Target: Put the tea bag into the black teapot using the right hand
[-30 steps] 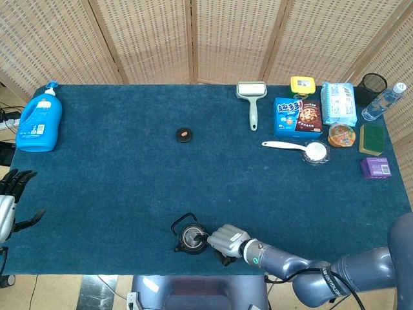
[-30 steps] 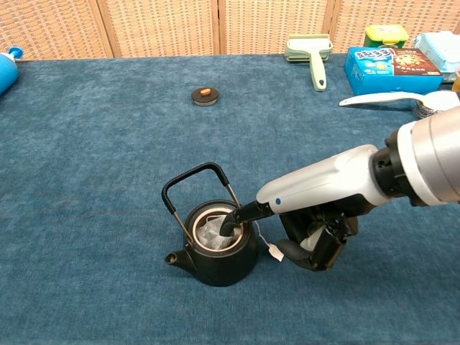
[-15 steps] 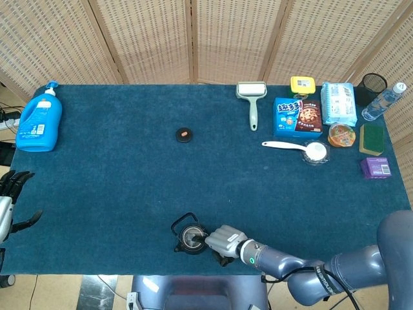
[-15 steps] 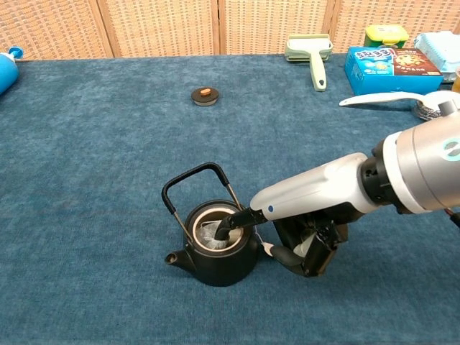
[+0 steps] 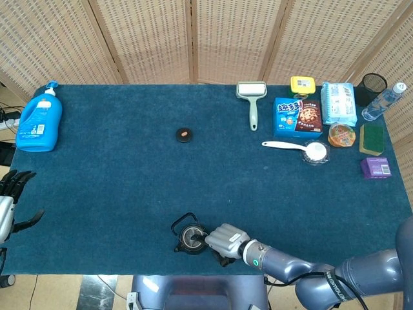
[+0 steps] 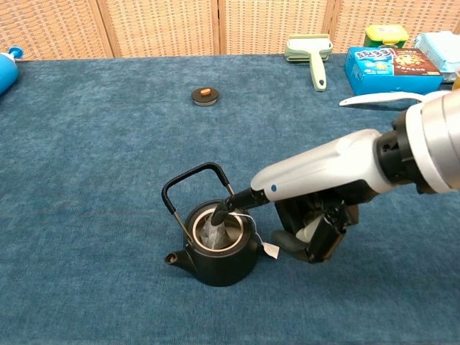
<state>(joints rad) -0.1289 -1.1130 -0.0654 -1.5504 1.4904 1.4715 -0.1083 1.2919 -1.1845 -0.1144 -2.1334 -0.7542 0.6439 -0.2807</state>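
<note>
Your right hand (image 6: 302,215) has lifted its fingertip to the black teapot (image 6: 215,248) rim near the bench's front edge; the tea bag (image 6: 215,231) sits inside, released, tag hanging outside. Withdraw.

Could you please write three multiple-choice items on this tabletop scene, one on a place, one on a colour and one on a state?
1. Where does the small round black lid lie?
A. on the teapot
B. on the blue cloth, far behind the teapot
C. in the left hand

2. What colour is the tall detergent bottle?
A. blue
B. red
C. green

3. What state is the black cast-iron teapot in?
A. tipped over
B. closed
C. upright, open, with the white tea bag inside

Answers:
1 B, the lid sits alone on the cloth.
2 A, its body is blue.
3 C, the right hand has a fingertip at the open mouth, and the paper tag hangs outside.
</note>
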